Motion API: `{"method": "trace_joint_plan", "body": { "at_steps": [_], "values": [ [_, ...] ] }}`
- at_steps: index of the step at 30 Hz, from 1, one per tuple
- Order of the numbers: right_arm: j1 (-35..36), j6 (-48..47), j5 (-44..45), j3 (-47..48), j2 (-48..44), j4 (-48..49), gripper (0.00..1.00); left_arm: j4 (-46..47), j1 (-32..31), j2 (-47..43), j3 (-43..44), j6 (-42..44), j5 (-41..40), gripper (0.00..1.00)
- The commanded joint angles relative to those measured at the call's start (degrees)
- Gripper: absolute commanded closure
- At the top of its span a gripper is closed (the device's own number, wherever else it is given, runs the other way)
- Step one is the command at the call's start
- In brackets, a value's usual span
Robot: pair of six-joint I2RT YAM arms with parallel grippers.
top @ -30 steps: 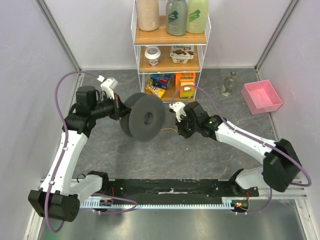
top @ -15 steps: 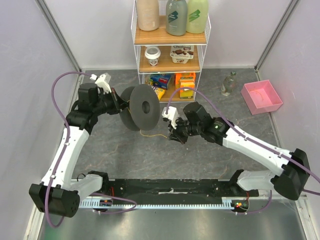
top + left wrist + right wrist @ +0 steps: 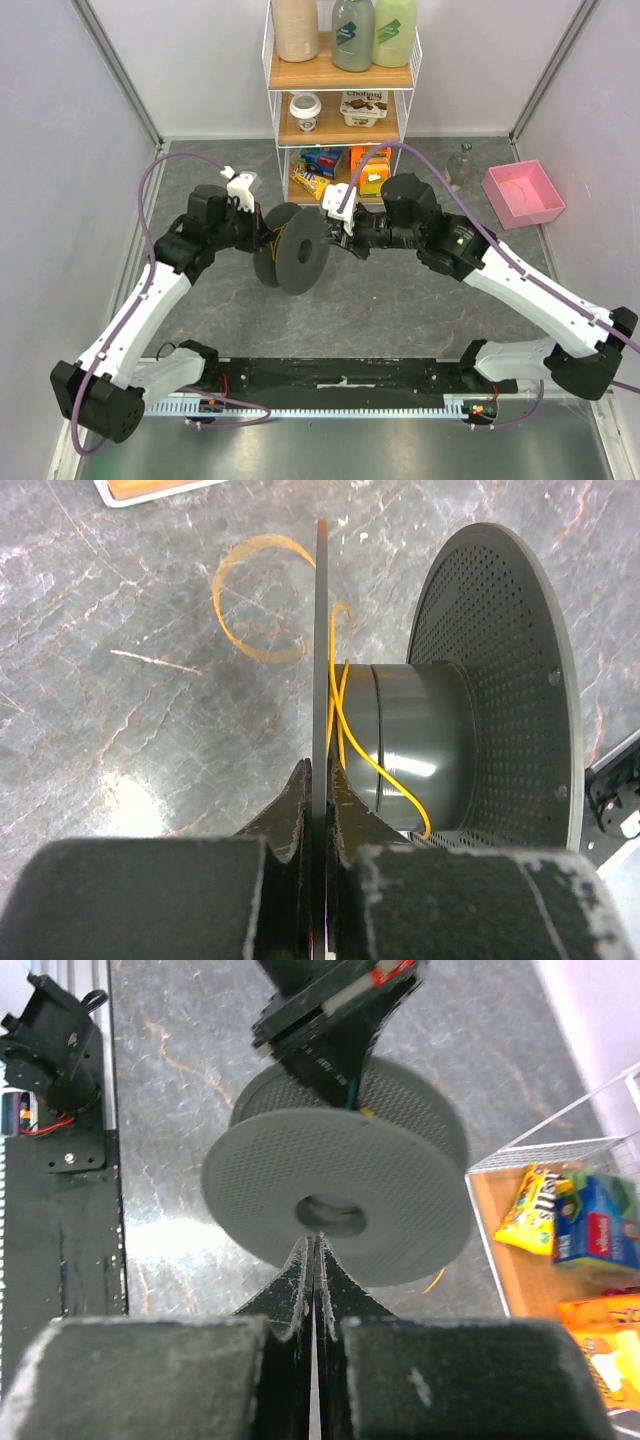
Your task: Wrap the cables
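A dark grey spool (image 3: 300, 255) hangs above the table's middle. My left gripper (image 3: 268, 238) is shut on the thin edge of its near flange (image 3: 322, 630), seen between the jaws in the left wrist view (image 3: 322, 770). The yellow cable (image 3: 338, 705) runs in a few turns around the hub (image 3: 420, 740). A loose loop of it (image 3: 245, 630) hangs blurred above the table. My right gripper (image 3: 338, 238) is shut, its tips (image 3: 320, 1245) just before the spool's outer flange (image 3: 340, 1165). A short bit of cable (image 3: 435, 1280) shows under the spool.
A white wire shelf (image 3: 340, 160) with snack packs, cups and bottles stands at the back centre, close behind the right wrist. A pink tray (image 3: 522, 192) and a small bottle (image 3: 458, 168) sit at the back right. A black rail (image 3: 340, 375) runs along the near edge.
The left arm has lowered the spool a little. The right gripper has swung from below the spool up to its far right side, close to the shelf.
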Motion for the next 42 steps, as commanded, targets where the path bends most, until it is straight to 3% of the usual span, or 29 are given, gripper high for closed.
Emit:
{"method": "trace_joint_plan", "body": {
  "at_steps": [1,3,5,6,10,13,17,19,23,25,33,42],
  "values": [
    [0.09,-1.59,3.18,2.74,1.05,-1.35,1.00,1.62,-0.23,-2.53,0.22,4.28,-0.33,0.98],
    [-0.26,2.53,4.94,-2.86,-1.05,0.91,0.98,3.02,0.12,-2.88,0.31,3.40,-2.62,0.98],
    [-0.79,4.57,6.79,-9.46,-3.34,3.91,0.60,4.43,0.47,-2.80,0.40,3.22,-3.85,0.98],
    [-1.92,5.01,6.71,-11.58,-3.52,4.79,0.47,4.78,0.56,-2.53,0.57,3.92,-3.51,0.98],
    [-12.63,5.02,-1.70,-12.83,0.16,5.59,0.23,5.05,1.35,-3.84,1.10,10.59,4.22,0.98],
    [-20.98,1.52,-7.07,-11.60,2.10,5.77,0.20,0.24,1.70,-5.69,3.73,20.15,12.03,0.98],
    [-28.20,-0.17,-16.74,-14.14,1.66,6.91,0.16,-9.69,2.06,-5.70,10.31,27.73,16.70,0.98],
    [-28.83,1.92,-18.85,-17.81,0.00,10.31,0.15,-11.56,2.40,-5.87,12.87,26.26,19.07,0.98],
    [-29.00,10.27,-18.87,-31.43,-8.34,31.02,0.11,-11.73,2.41,-3.95,19.98,18.97,24.95,0.98],
    [-29.00,10.56,-17.55,-35.31,-10.20,36.77,0.08,-12.35,2.50,-2.36,23.76,16.85,29.87,0.98],
    [-28.92,-6.65,-23.51,-35.24,-10.29,32.85,0.04,-19.20,2.41,1.16,33.79,19.30,35.95,0.98],
    [-27.34,-12.29,-29.85,-32.51,-8.36,24.06,0.06,-17.81,2.50,0.99,34.24,16.67,37.36,0.98]
  ]
}}
